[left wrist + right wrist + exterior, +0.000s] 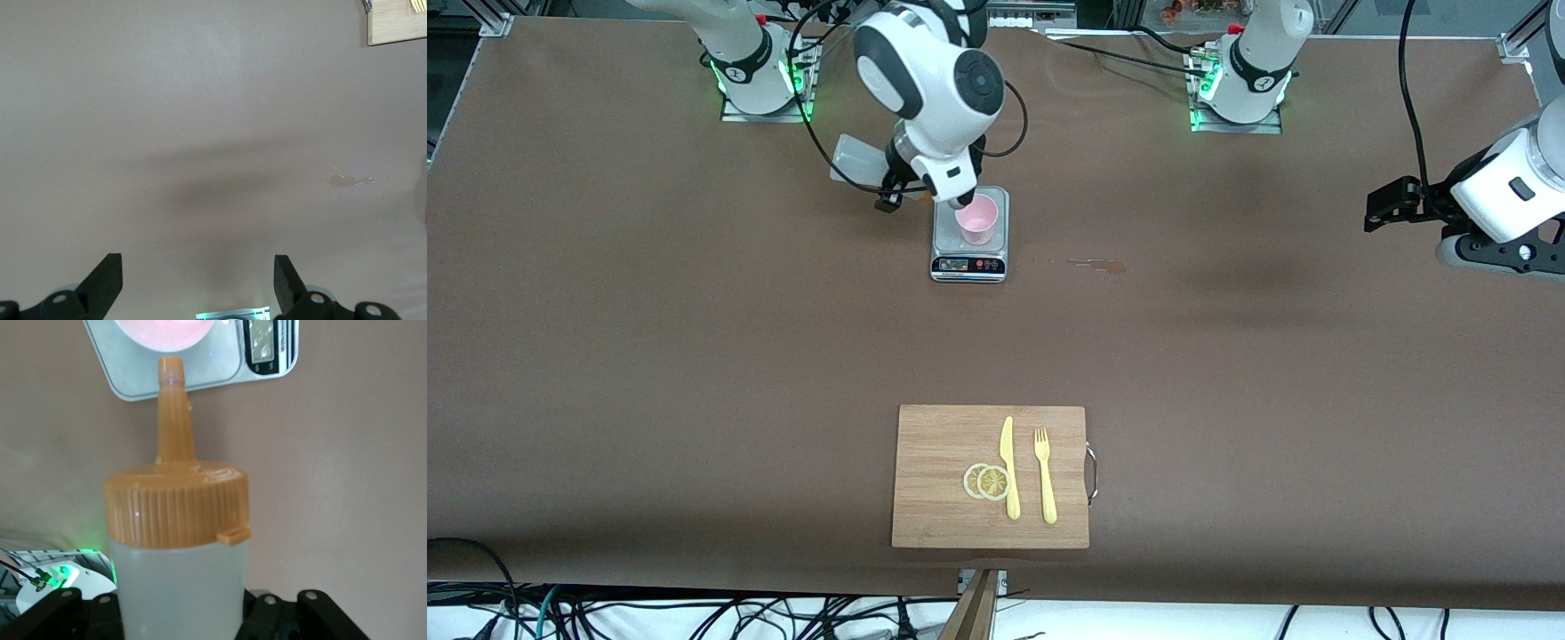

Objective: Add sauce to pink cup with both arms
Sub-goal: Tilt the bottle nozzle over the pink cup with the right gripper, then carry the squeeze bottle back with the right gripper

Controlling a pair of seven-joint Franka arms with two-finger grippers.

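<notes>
Cutting board [947,480] near camera, scale [970,253] farther.

Pale pink cup [977,219] on a silver scale [969,260]; translucent whitish sauce bottle [179,587] with ribbed orange-yellow cap; brown table [694,356]; tan wooden board [943,498] carrying yellow knife [1009,467], fork [1045,476] and lemon slices [987,481].

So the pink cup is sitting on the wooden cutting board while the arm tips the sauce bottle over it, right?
Not quite. The pink cup sits on the small scale, not the cutting board, which lies nearer the front camera and holds only a knife, fork and lemon slices. The front view shows it. The rest stands: the right end effector has the sauce bottle tipped over the cup.
</notes>
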